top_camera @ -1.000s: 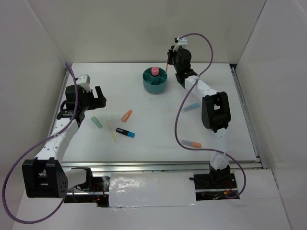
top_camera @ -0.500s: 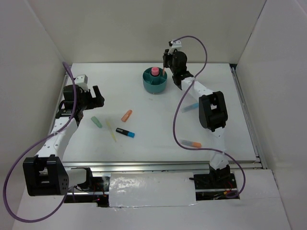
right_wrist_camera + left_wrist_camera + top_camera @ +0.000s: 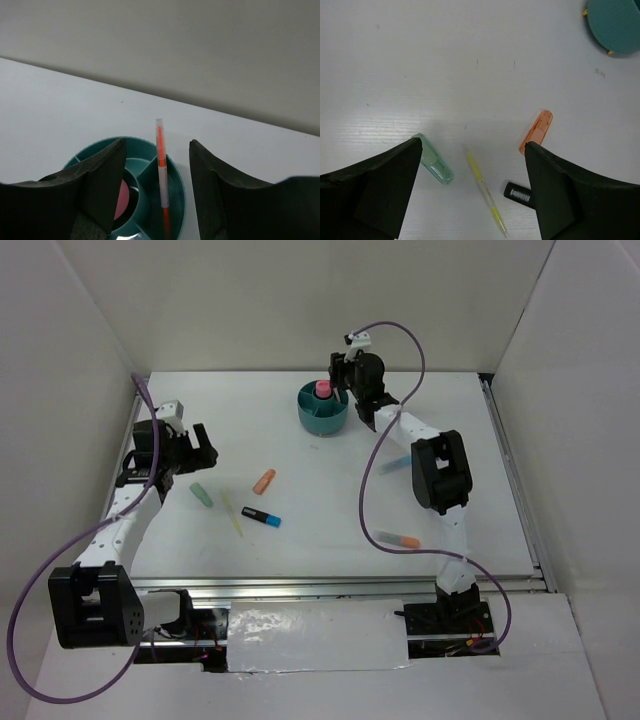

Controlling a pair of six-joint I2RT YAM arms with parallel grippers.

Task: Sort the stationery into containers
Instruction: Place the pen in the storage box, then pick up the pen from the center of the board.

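Note:
The teal container (image 3: 322,416) stands at the back centre with a pink piece (image 3: 323,389) in its centre well. My right gripper (image 3: 343,375) hangs open just above its right side. In the right wrist view a thin orange pen (image 3: 161,172) stands upright in an outer compartment of the container (image 3: 90,150), between my right gripper's (image 3: 157,144) jaws and touching neither. My left gripper (image 3: 203,445) is open above the table at the left. Beneath my left gripper (image 3: 472,146) lie a mint stub (image 3: 434,162), a yellow pen (image 3: 485,192), an orange stub (image 3: 537,131) and a black marker (image 3: 519,194).
A blue stub (image 3: 398,462) lies right of centre, partly behind the right arm. A grey and orange marker (image 3: 399,539) lies near the front right. White walls close in the table on three sides, and a metal rail (image 3: 330,583) runs along its near edge.
My right gripper moved left over the container and opened, leaving the orange pen standing in an outer compartment. My left gripper shifted slightly toward the loose stationery.

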